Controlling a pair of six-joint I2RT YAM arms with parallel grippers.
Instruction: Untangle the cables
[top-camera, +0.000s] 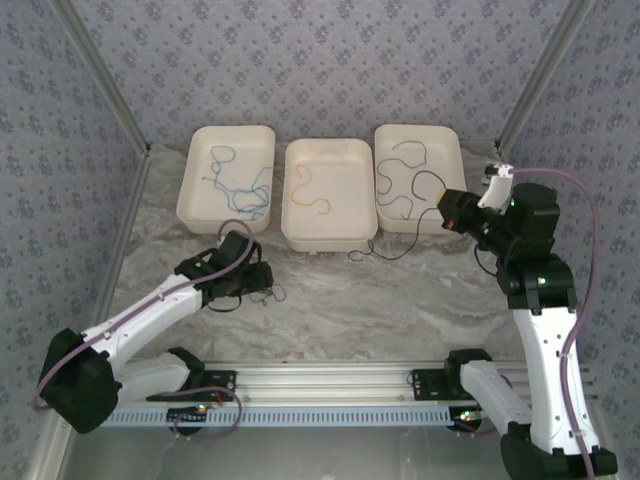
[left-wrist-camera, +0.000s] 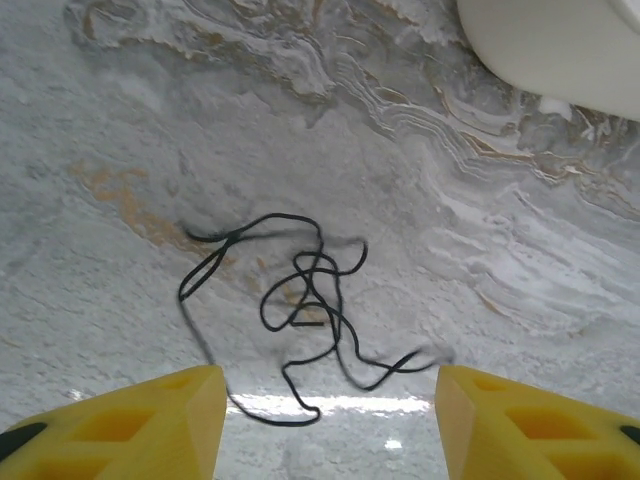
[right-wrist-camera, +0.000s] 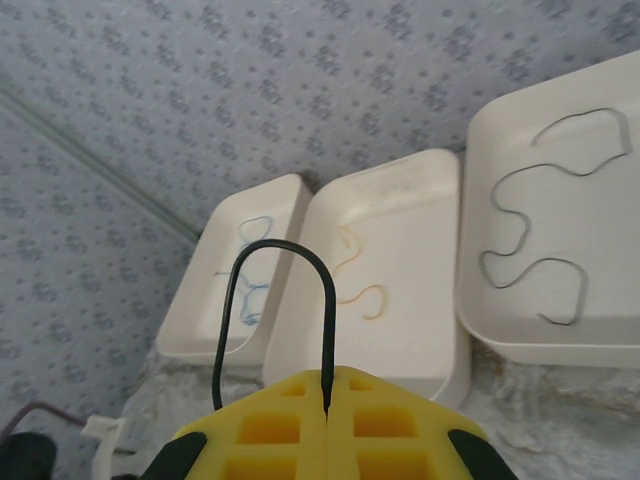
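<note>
A loose tangle of black cable (left-wrist-camera: 305, 300) lies on the marble table, and my left gripper (left-wrist-camera: 330, 400) hovers over it, open, one yellow finger on each side. In the top view the left gripper (top-camera: 255, 278) sits just in front of the left tray. My right gripper (right-wrist-camera: 328, 375) is shut on another black cable (right-wrist-camera: 280, 245) that arches up out of the closed pads. From above, the right gripper (top-camera: 447, 208) hangs by the right tray's front edge, and its black cable (top-camera: 362, 253) trails onto the table.
Three white trays stand in a row at the back. The left tray (top-camera: 195, 140) holds blue cables (top-camera: 235, 185), the middle tray (top-camera: 300, 235) a yellow-tan cable (top-camera: 315, 200), and the right tray (top-camera: 385, 135) black cables (top-camera: 410, 150). Patterned walls enclose the table.
</note>
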